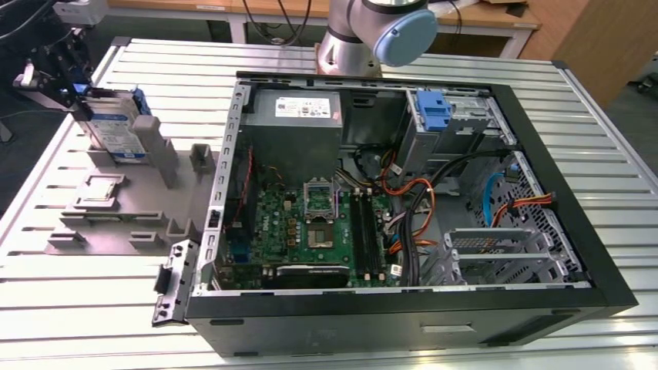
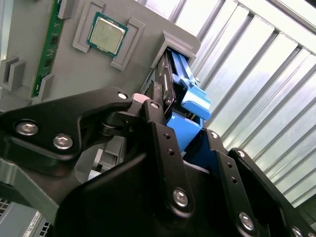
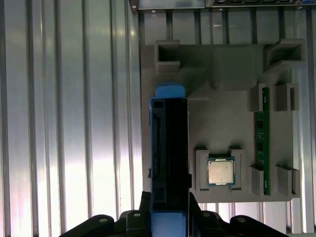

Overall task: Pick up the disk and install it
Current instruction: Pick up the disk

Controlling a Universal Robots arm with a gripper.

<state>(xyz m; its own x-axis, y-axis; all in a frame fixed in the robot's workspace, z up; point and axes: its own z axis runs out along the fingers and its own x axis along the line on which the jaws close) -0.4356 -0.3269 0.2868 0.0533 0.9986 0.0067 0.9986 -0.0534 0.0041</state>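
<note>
Ribbed metal table [image 1: 602,116] carries a grey holder tray [image 3: 222,123] beside the open computer case [image 1: 411,312]. My gripper [image 3: 169,217] is clamped around the disk [image 3: 170,148], which stands on edge at the tray. Its white-and-blue label [image 1: 111,131] is too small to read.

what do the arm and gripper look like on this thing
The arm is a silver-grey tube with a round pale blue joint cap. The gripper is matte black, built of flat linked plates joined by silver screws and pivot pins, ending in two slim black bars.
</note>
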